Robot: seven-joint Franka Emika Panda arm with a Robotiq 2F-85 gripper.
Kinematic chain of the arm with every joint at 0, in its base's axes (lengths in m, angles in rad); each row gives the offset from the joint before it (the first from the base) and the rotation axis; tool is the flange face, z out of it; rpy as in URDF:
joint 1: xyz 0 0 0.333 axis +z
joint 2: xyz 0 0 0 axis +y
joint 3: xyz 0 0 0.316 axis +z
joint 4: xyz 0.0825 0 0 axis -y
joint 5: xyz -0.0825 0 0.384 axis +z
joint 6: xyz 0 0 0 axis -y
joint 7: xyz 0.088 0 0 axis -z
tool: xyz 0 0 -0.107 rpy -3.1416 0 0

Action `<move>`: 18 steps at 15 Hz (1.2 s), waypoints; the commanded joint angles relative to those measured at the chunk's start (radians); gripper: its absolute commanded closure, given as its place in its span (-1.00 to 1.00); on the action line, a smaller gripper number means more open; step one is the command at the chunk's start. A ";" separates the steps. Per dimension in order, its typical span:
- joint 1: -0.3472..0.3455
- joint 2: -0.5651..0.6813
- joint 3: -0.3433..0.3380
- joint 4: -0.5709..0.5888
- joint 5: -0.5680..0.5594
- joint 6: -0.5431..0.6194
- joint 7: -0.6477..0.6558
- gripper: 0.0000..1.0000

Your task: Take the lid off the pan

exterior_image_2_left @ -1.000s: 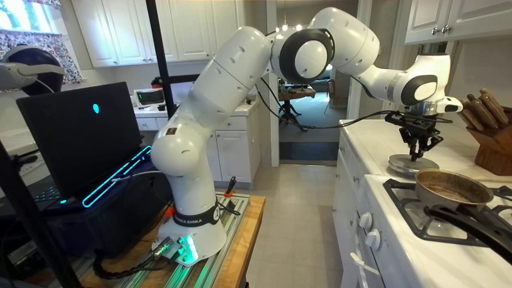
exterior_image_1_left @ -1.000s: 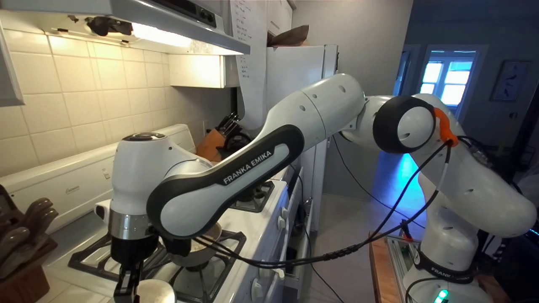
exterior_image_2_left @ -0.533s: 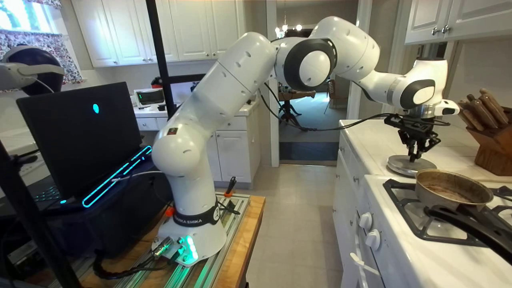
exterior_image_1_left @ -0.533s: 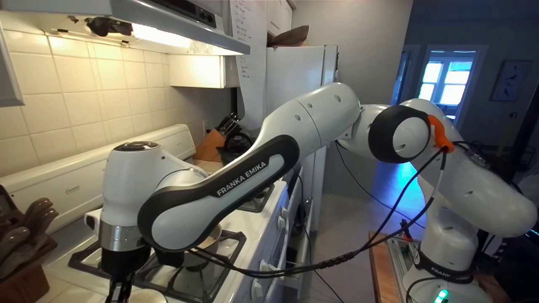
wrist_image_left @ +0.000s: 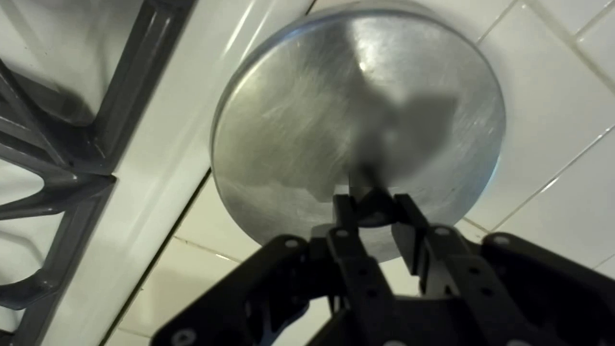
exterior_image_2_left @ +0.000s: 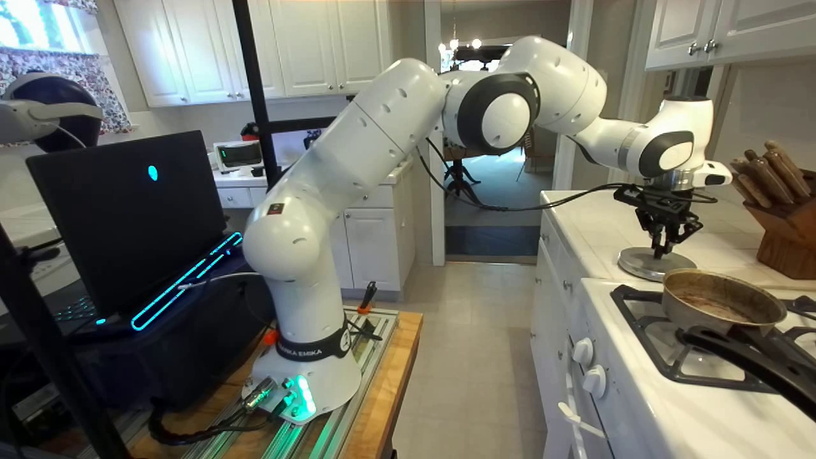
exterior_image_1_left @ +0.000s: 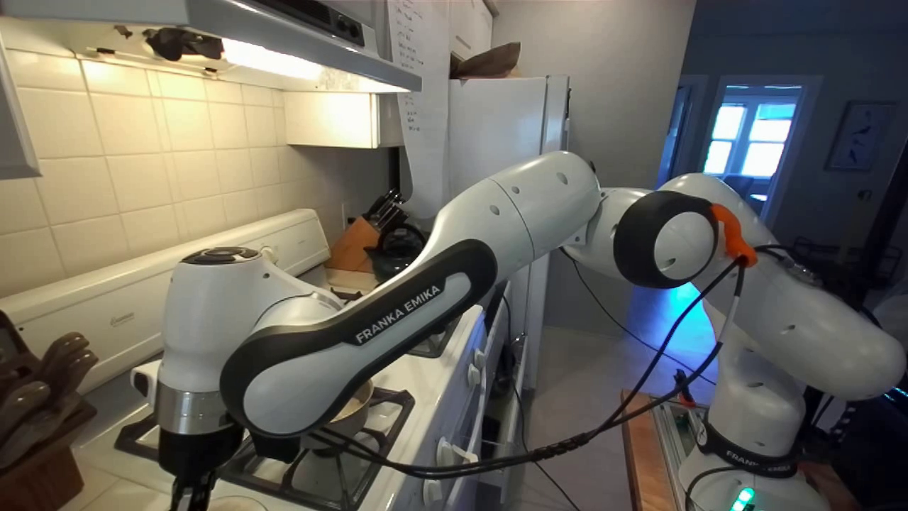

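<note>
The silvery round lid [exterior_image_2_left: 637,262] is over the tiled counter beside the stove, away from the pan. It fills the middle of the wrist view [wrist_image_left: 288,144]. My gripper [wrist_image_left: 375,206] has its fingertips on both sides of the lid's dark knob and is shut on it. The gripper [exterior_image_2_left: 662,248] points down above the lid in an exterior view. I cannot tell whether the lid touches the counter or hangs just above it. The pan [exterior_image_2_left: 723,299] stands uncovered on the stove with its brownish inside showing; the arm partly hides it in an exterior view [exterior_image_1_left: 355,415].
A wooden knife block [exterior_image_2_left: 790,236] stands on the counter beyond the lid. The stove grate [wrist_image_left: 91,144] and the white stove edge [wrist_image_left: 158,120] lie beside the lid. A black handle [exterior_image_2_left: 752,366] sticks out over the stove front. A range hood [exterior_image_1_left: 284,50] hangs above.
The gripper and lid have moved together, slightly down and away from the stove, sinking toward the bottom edge of an exterior view. In the last half second they moved only a little.
</note>
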 commanded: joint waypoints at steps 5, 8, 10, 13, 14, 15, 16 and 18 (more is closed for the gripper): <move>0.035 0.062 -0.002 0.099 -0.026 -0.035 -0.001 -0.01; 0.043 0.058 -0.013 0.103 -0.019 -0.038 0.000 -0.28; 0.046 0.049 -0.017 0.102 -0.019 -0.032 0.004 -0.56; 0.048 0.031 -0.022 0.106 -0.019 -0.043 0.013 -0.96; 0.057 0.020 -0.039 0.109 -0.032 -0.067 0.033 -1.00; 0.062 0.007 -0.049 0.109 -0.034 -0.088 0.048 -1.00; 0.065 -0.006 -0.059 0.111 -0.032 -0.119 0.061 -1.00; 0.063 -0.036 -0.073 0.119 -0.021 -0.196 0.079 -1.00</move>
